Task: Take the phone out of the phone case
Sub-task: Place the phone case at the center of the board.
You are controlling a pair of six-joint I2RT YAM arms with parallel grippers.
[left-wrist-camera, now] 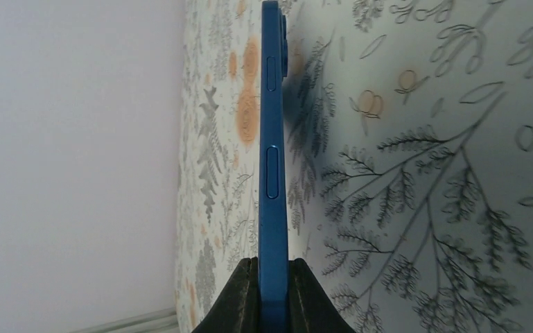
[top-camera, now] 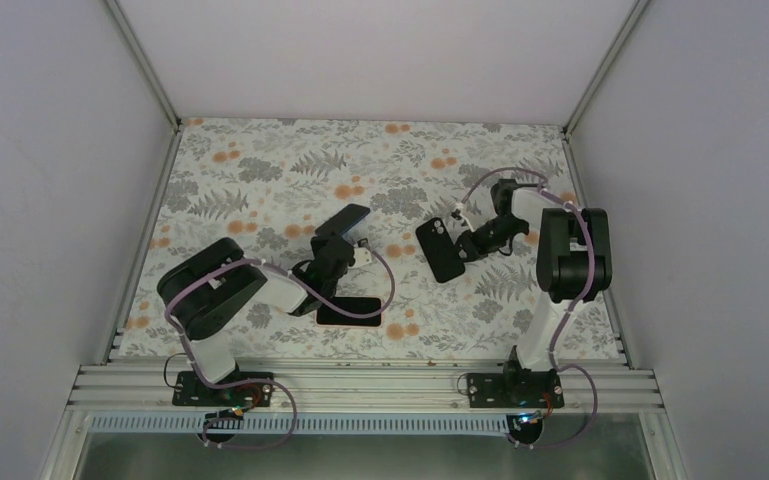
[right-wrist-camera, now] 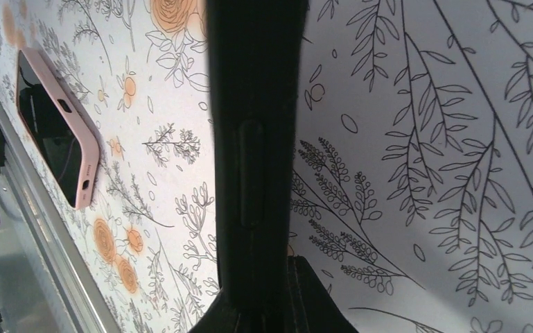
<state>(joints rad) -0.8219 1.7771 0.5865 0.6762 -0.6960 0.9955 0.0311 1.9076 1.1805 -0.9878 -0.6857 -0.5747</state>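
The salmon-pink phone case lies flat on the floral cloth near the front, between the arms. Inside its rim shows the phone's dark glossy face. The case and the phone also appear at the left of the right wrist view. My left gripper is raised just behind the case, and this left gripper is shut on a blue slab with side buttons, seen edge-on. My right gripper is shut on a black slab with a camera window, held above the cloth. That black slab fills the middle of the right wrist view.
A metal rail runs along the near edge by both arm bases. White walls and slanted frame posts close in the floral cloth on three sides.
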